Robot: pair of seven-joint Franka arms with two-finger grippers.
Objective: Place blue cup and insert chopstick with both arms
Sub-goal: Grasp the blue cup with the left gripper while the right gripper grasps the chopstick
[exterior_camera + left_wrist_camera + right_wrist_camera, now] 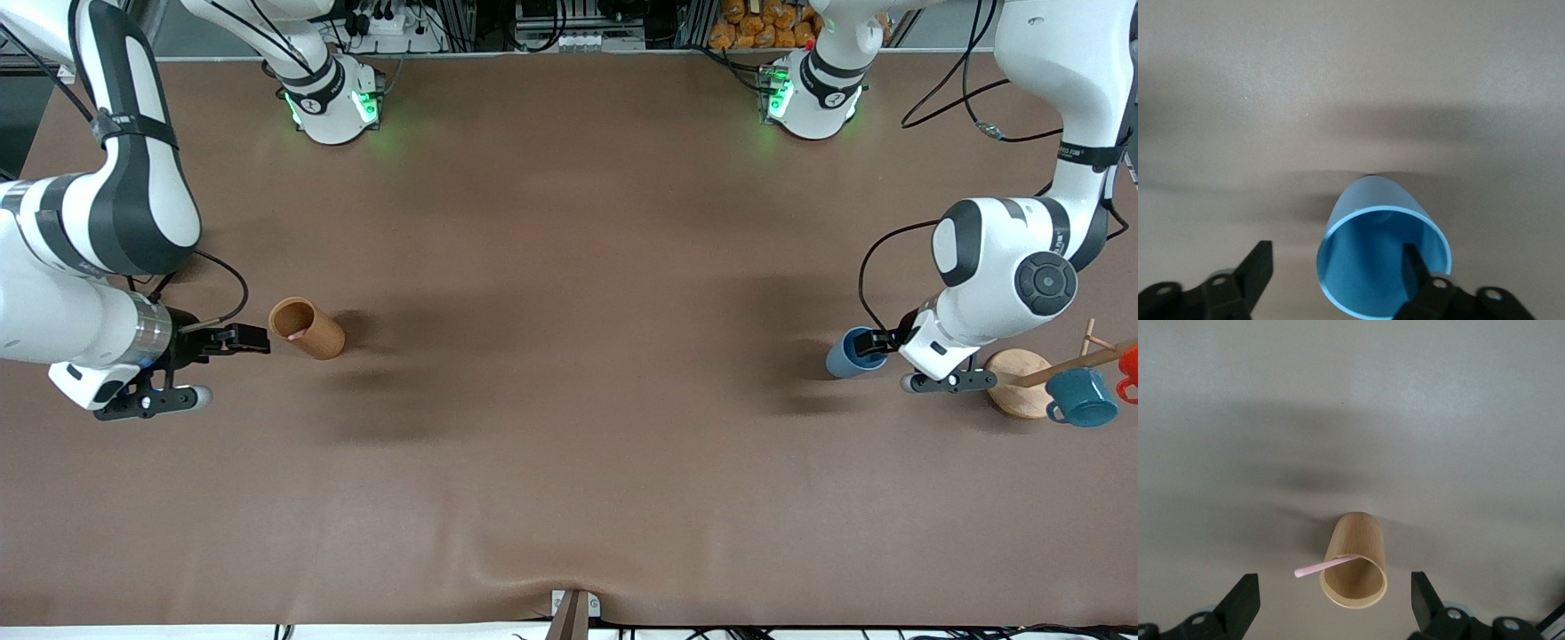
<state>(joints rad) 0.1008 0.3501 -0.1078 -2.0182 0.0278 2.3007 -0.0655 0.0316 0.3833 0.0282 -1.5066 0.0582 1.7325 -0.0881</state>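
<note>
Left wrist view shows the left gripper (1335,273) open, 1 finger (1415,270) inside the blue cup (1381,257), not yet closed. The right gripper (1333,600) is open, facing the chopstick (1325,567) in the wooden cup (1355,560).

The blue cup (852,352) stands toward the left arm's end of the table, beside the mug rack (1022,383). A wooden cup (308,328) holding the chopstick (1325,565) stands toward the right arm's end, well apart.
</note>
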